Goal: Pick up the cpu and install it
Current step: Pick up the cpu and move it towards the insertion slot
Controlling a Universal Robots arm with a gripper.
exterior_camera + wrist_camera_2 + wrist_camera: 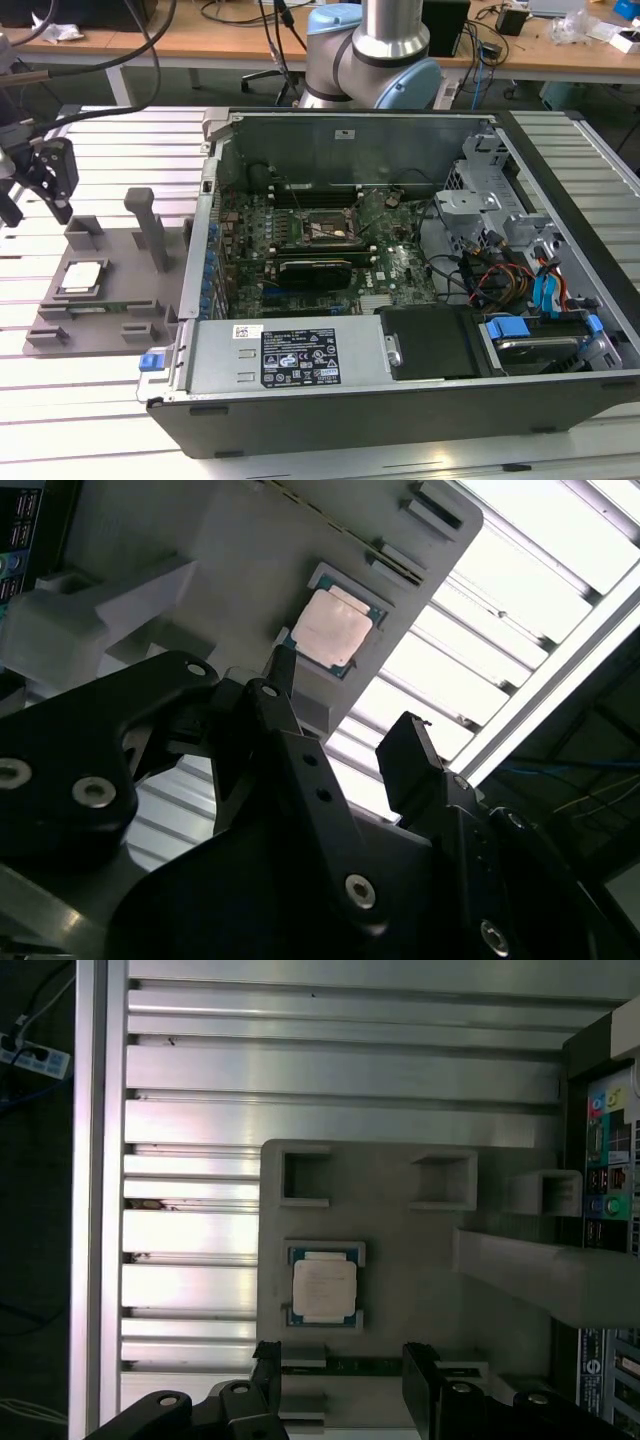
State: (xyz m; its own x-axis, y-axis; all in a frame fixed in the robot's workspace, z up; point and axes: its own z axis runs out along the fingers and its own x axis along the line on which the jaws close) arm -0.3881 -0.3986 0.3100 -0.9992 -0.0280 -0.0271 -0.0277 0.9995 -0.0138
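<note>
Hovering hand (342, 1353), empty, near cpu (324, 1288)

Soft, even room light falls from above in the exterior view; the table (90, 400) slats shine pale and the computer case (350, 135) holds mild shadow inside. In the second wrist view the slats past the fingers (300, 770) burn out to white glare, the gripper (345, 695) reads nearly black, and the cpu (332, 630) ahead of the fingertips carries a pinkish sheen. In the first wrist view bright bands streak the slats beside the fingers, while the fixture tray (400, 1250) is flat grey
</note>
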